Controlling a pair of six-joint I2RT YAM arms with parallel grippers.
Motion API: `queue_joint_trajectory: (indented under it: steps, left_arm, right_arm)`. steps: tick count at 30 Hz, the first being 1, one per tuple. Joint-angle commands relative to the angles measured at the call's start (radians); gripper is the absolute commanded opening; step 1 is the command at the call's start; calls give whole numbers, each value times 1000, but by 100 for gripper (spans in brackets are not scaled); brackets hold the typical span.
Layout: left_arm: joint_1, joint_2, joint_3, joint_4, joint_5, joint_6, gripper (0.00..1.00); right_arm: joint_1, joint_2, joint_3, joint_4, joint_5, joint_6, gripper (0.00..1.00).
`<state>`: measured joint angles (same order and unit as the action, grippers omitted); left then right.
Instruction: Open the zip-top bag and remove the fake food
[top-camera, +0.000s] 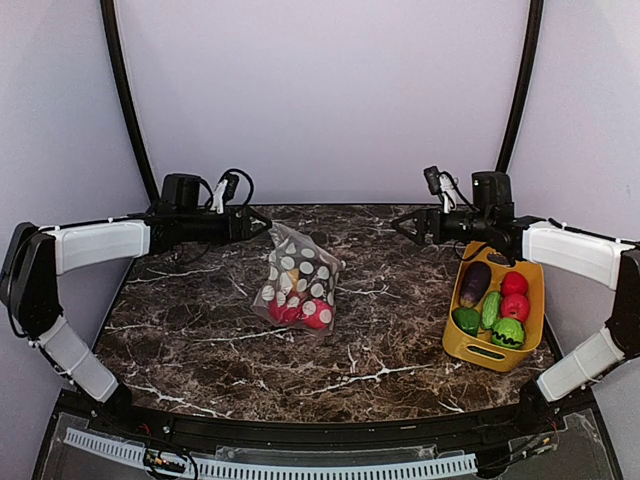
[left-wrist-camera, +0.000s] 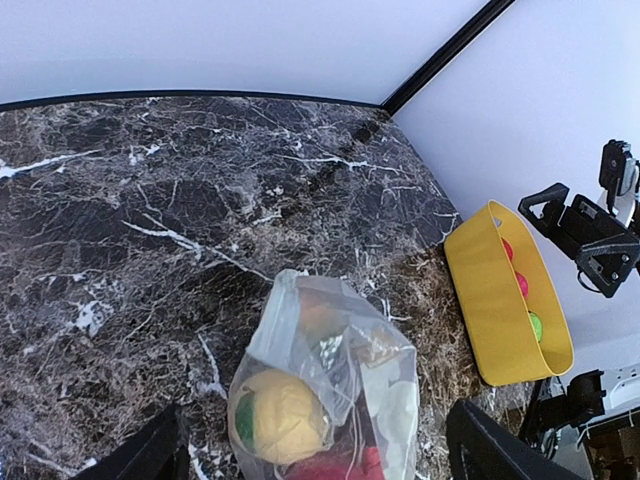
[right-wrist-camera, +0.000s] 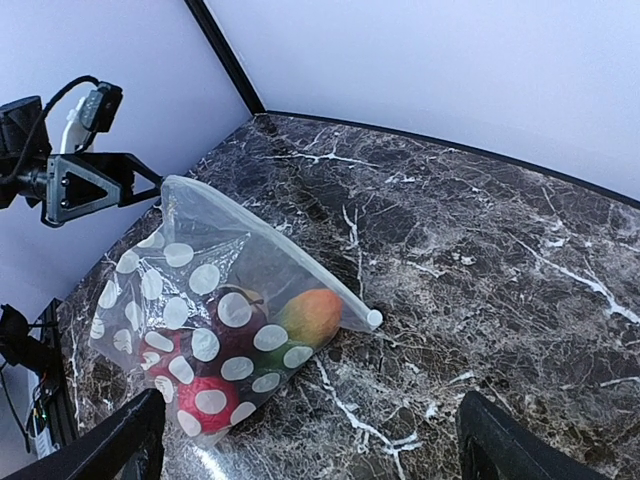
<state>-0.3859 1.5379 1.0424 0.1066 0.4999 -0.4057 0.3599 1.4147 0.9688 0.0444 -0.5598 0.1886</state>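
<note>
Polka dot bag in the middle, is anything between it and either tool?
Nothing visible. Only dark marble table lies between the clear white-dotted zip-top bag and the left tool or the right tool. The yellow plastic basket sits off to the right.

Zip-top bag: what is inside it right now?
Through the zip-top bag show a yellow-orange toy fruit, a dark maroon one and red ones at the bottom. White dots and folds hide the exact count.

Light: bright, even, diffuse.
Shadows: soft, faint beside the zip-top bag (top-camera: 297, 285).
Glare: sheen on its plastic between the left fingers (left-wrist-camera: 140, 455).
Focus: right fingers (right-wrist-camera: 505, 440) slightly soft.
</note>
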Motion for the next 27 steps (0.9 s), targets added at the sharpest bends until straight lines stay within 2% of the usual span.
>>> queue_joint_trajectory:
  steps: [1,7,11,15,17,21,23,27]
  left_arm:
    - [-21,91,104,36,68,-36,87]
    - [-50,197,186,6,94,-46,79]
    - [-71,232,219,-16,99,-37,66]
    - [-87,256,261,-50,93,-25,44]
    - [-94,265,282,-66,94,-17,25]
    - [-112,273,327,-85,113,14,6]
    - [-126,273,358,-98,127,45,1]
    - [-147,239,402,-139,216,151,1]
  right_arm:
    - [9,6,-5,54,-20,10,99]
    - [10,6,-23,60,-24,12,99]
    - [10,7,-42,71,-22,19,99]
    - [10,8,-58,85,-26,30,99]
    - [10,12,-59,86,-29,32,99]
    - [10,16,-64,93,-31,34,99]
    - [10,20,-65,96,-34,31,99]
    - [10,19,-61,87,-44,3,99]
